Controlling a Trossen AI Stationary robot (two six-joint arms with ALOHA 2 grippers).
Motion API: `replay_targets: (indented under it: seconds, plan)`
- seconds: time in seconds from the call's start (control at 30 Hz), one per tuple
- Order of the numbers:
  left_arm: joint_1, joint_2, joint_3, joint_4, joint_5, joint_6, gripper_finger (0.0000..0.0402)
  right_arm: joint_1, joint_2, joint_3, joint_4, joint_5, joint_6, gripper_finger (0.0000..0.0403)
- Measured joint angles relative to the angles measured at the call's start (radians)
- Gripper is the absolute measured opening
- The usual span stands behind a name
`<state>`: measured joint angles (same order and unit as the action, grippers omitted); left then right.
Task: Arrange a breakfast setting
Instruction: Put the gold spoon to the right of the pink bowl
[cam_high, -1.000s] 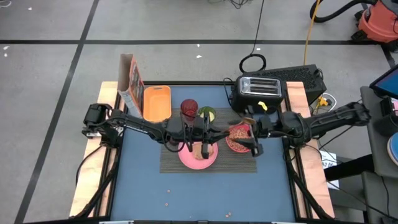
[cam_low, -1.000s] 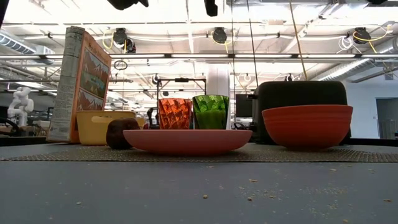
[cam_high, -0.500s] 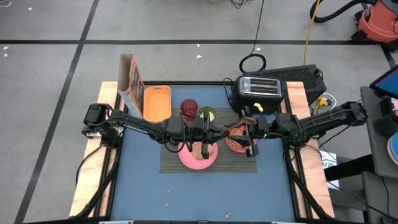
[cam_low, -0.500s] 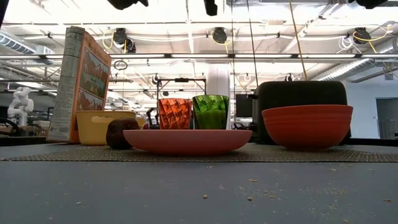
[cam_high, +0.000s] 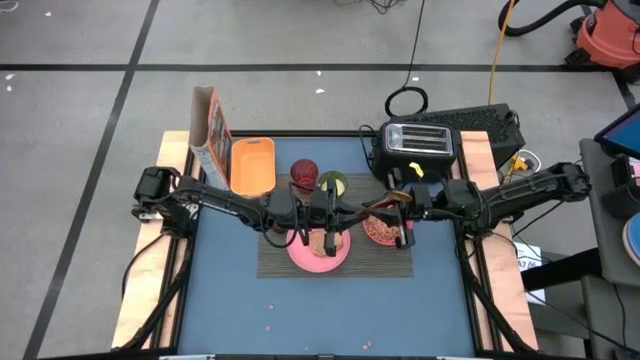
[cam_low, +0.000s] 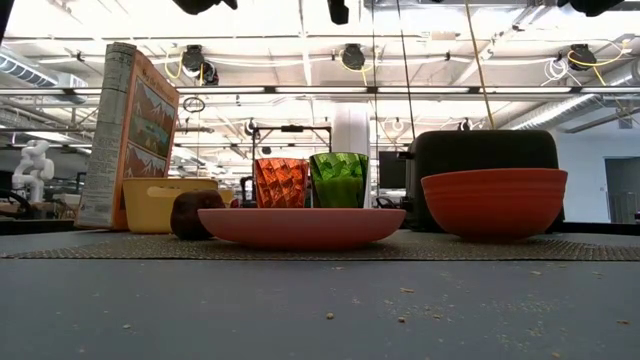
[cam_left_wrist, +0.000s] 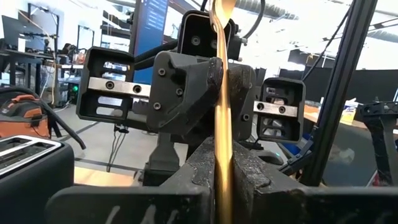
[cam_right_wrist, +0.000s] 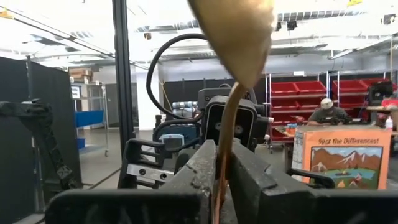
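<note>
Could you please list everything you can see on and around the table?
Cereal box: one, orange-brown, far-left corner.
Container: one, orange-yellow, beside the box.
Toaster: one, black, far right.
Placemat: one, dark, centre.
Plate: one, pink, on placemat.
Bowl: one, pink-red, right of plate.
Tumbler: one, red, behind plate.
Cup: one, green, beside tumbler.
Fruit: one, dark red, left of plate.
Spoon: one, gold.
Left gripper: shut on spoon, above plate.
Right gripper: shut on spoon, above bowl.
</note>
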<state>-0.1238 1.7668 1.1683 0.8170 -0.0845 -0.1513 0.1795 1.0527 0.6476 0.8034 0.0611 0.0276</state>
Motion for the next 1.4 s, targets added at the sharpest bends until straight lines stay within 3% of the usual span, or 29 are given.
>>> replay_targets:
  seconds: [0.43, 0.63, 0.87, 1.17, 1.4]
  plan:
    - [0.001, 0.000, 0.000, -0.064, -0.004, -0.053, 0.0115, -0.003, -0.056, 0.000, -0.101, -0.006, 0.123, 0.0016]
    - [0.002, 0.000, 0.000, -0.225, -0.005, -0.063, 0.0163, -0.018, -0.192, 0.000, -0.369, 0.017, 0.244, 0.0016]
    - [0.001, 0.001, 0.000, -0.373, -0.003, -0.083, 0.0172, -0.023, -0.396, 0.000, -0.744, 0.012, 0.525, 0.0016]
    - [0.001, 0.001, 0.000, -0.388, -0.003, -0.083, 0.0173, -0.023, -0.542, 0.000, -1.263, 0.012, 0.864, 0.0016]
    - [0.001, 0.001, 0.000, -0.388, -0.002, -0.087, 0.0173, -0.023, -0.562, 0.000, -1.502, -0.065, 1.000, 0.0016]
